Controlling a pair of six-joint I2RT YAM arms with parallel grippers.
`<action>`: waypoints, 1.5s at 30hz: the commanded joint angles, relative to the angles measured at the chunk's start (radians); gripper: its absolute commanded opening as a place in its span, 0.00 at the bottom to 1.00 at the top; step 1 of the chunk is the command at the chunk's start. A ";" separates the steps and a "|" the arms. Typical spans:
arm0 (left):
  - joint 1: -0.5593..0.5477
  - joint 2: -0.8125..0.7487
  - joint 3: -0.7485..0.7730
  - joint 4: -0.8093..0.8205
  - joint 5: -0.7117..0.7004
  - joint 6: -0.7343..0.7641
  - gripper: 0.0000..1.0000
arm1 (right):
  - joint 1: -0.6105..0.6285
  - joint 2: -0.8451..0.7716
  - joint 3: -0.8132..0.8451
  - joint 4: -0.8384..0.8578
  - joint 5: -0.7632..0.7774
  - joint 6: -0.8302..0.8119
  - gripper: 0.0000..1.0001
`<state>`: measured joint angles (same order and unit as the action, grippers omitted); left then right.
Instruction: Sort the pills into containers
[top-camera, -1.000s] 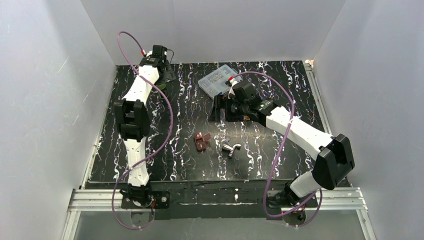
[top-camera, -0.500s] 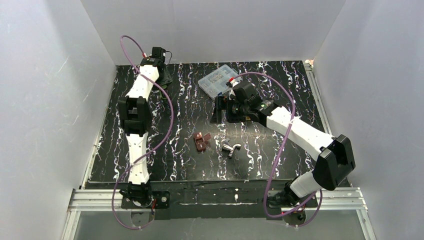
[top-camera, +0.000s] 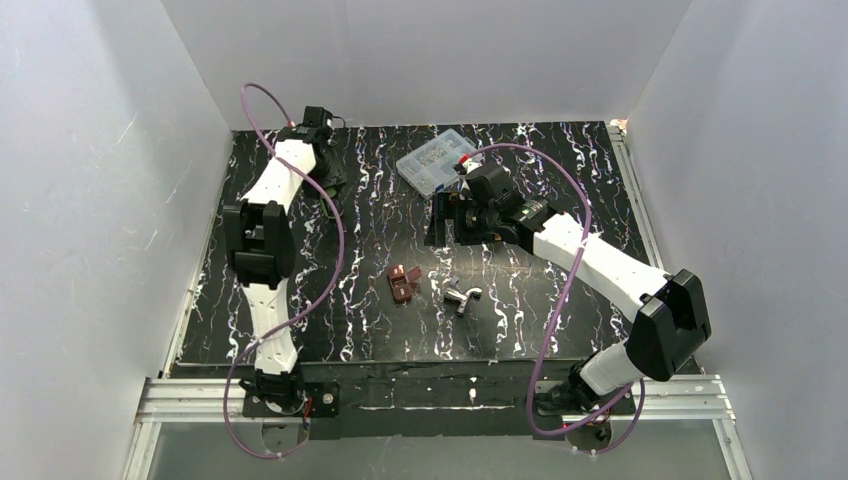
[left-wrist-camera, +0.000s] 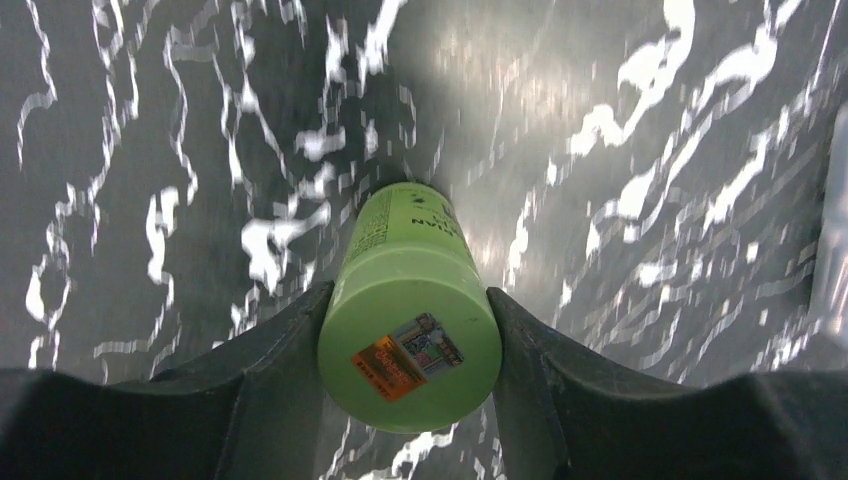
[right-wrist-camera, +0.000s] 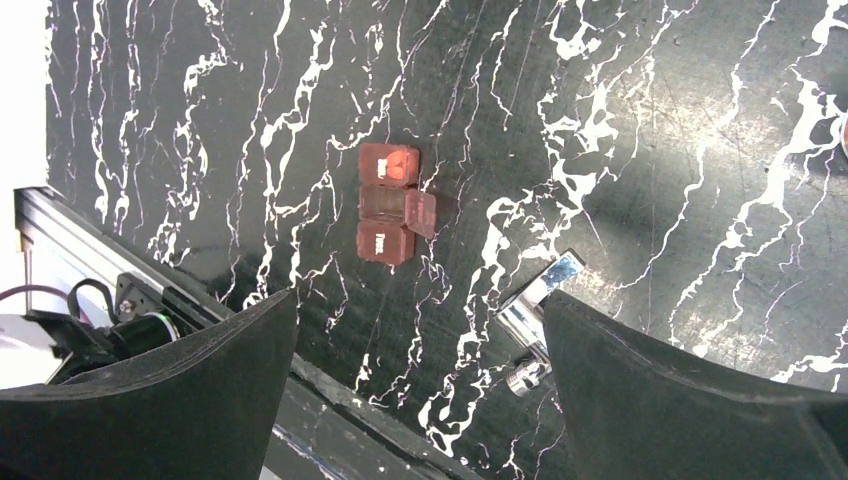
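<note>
My left gripper (left-wrist-camera: 410, 293) is shut on the bright green-capped bottle (left-wrist-camera: 410, 345), with a finger on each side of the cap. A small sticker sits on the cap's end, and the bottle is held above the black marbled table. In the top view this gripper (top-camera: 330, 188) is at the back left. My right gripper (right-wrist-camera: 420, 297) is open and empty, hovering above a red pill organiser (right-wrist-camera: 390, 215). In the top view it (top-camera: 440, 222) is mid-table. The amber bottle with the white cap is out of view.
A clear plastic compartment box (top-camera: 435, 160) lies at the back centre. The red organiser (top-camera: 404, 284) and a shiny metal fitting (top-camera: 460, 297) lie near the table's middle. The fitting (right-wrist-camera: 535, 310) is beside my right finger. White walls enclose the table.
My left gripper has moved slightly toward the near side with the green bottle in it. The right arm has barely shifted.
</note>
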<state>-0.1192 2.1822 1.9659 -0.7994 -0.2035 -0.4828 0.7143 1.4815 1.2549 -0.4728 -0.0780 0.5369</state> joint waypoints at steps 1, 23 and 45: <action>-0.074 -0.251 -0.151 -0.034 0.043 0.024 0.04 | 0.002 -0.013 0.024 0.009 0.035 -0.026 0.98; -0.363 -0.702 -0.848 0.224 -0.095 -0.101 0.22 | 0.006 -0.011 -0.037 0.047 0.021 -0.002 0.98; -0.185 -0.853 -0.685 0.031 -0.015 -0.088 0.98 | 0.153 0.175 0.246 -0.091 0.142 -0.082 0.99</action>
<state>-0.4114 1.3849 1.2068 -0.6792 -0.2577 -0.5751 0.8165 1.6032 1.3682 -0.5205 0.0093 0.5003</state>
